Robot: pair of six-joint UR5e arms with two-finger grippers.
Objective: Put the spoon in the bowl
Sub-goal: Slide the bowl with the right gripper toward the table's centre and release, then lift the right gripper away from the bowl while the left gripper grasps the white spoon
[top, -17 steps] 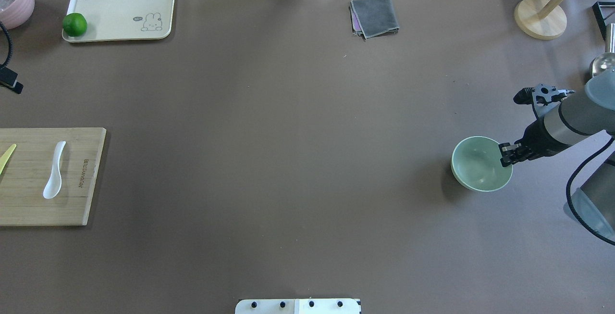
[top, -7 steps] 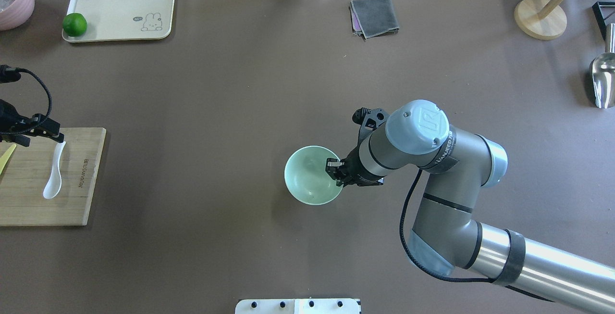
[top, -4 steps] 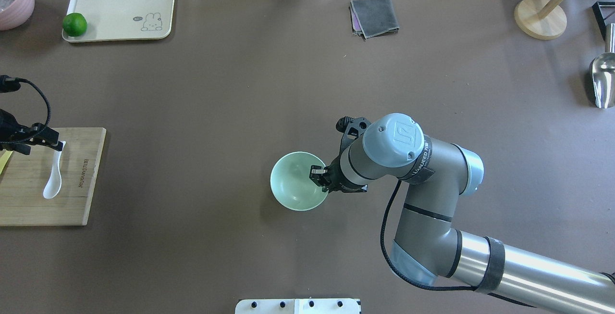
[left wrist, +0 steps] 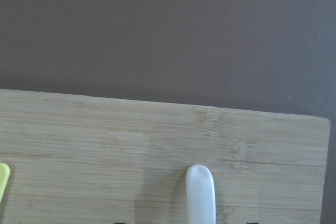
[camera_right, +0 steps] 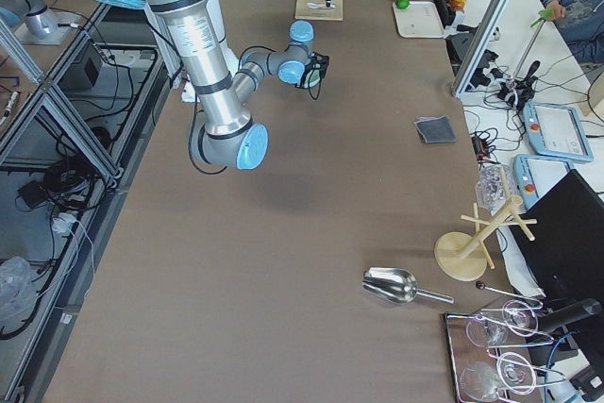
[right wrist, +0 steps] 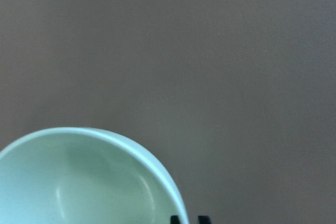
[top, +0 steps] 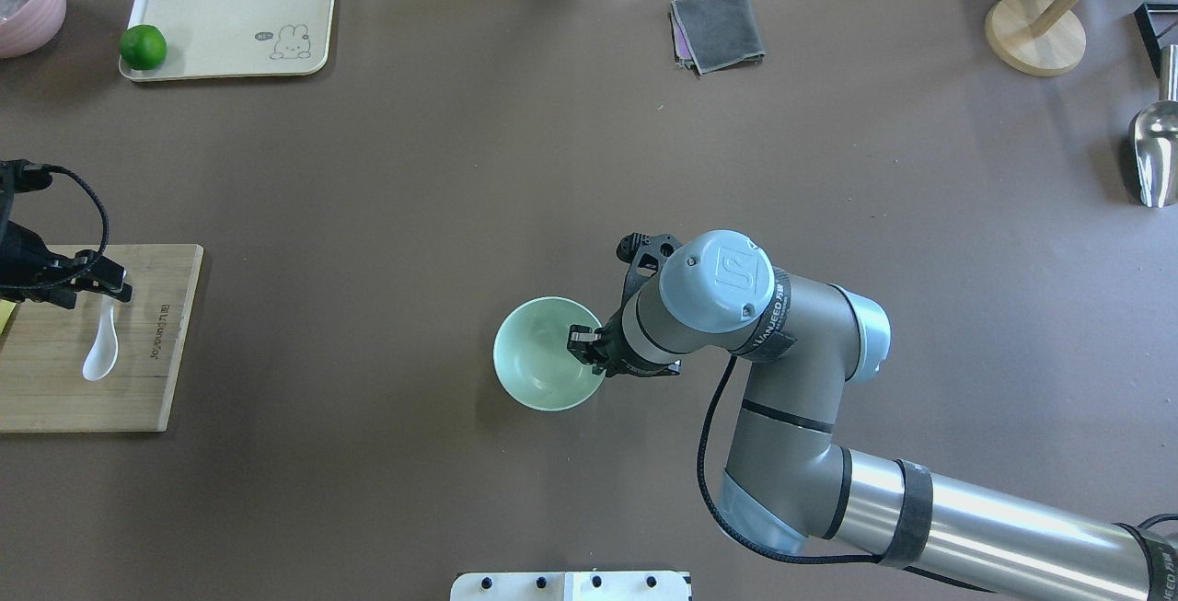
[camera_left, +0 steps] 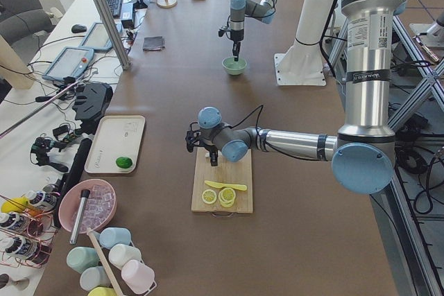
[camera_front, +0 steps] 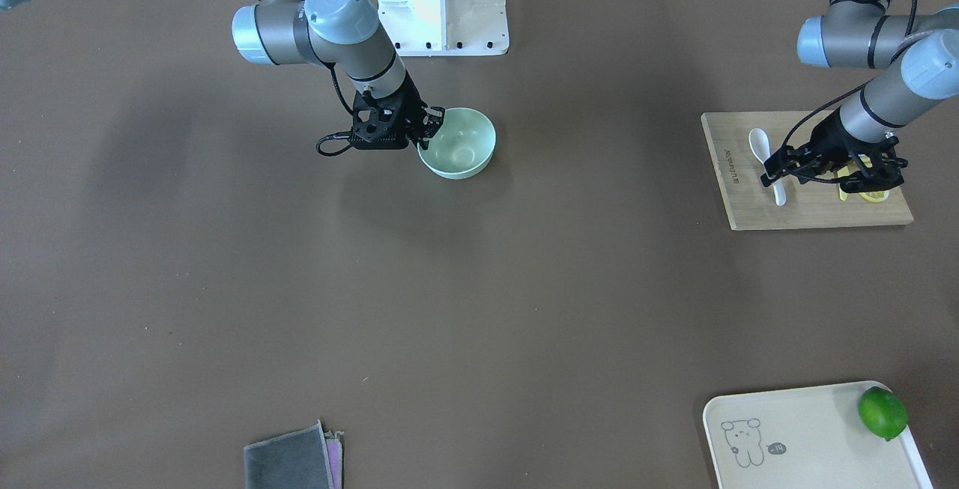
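The white spoon (top: pixel 99 354) lies on the wooden cutting board (top: pixel 147 371) at the table's left edge, scoop toward the robot. My left gripper (top: pixel 109 292) is open and hangs over the spoon's handle; in the left wrist view the handle tip (left wrist: pixel 200 187) sits between the spread fingertips. The spoon also shows in the front-facing view (camera_front: pixel 760 141), with the left gripper (camera_front: pixel 783 173) over its handle. The mint-green bowl (top: pixel 538 357) stands near the table's middle. My right gripper (top: pixel 586 352) is shut on the bowl's right rim (right wrist: pixel 157 166).
A yellow knife (left wrist: pixel 2 178) lies on the board beside the spoon. A cream tray (top: pixel 239 3) with a lime (top: pixel 143 47) is at the far left. A grey cloth (top: pixel 718 30), a wooden stand (top: pixel 1035 35) and a metal scoop (top: pixel 1155 150) lie far right.
The right arm has moved the bowl from the table's right side leftward to the middle, still gripping its rim. The left arm has come in over the board, above the spoon's handle.
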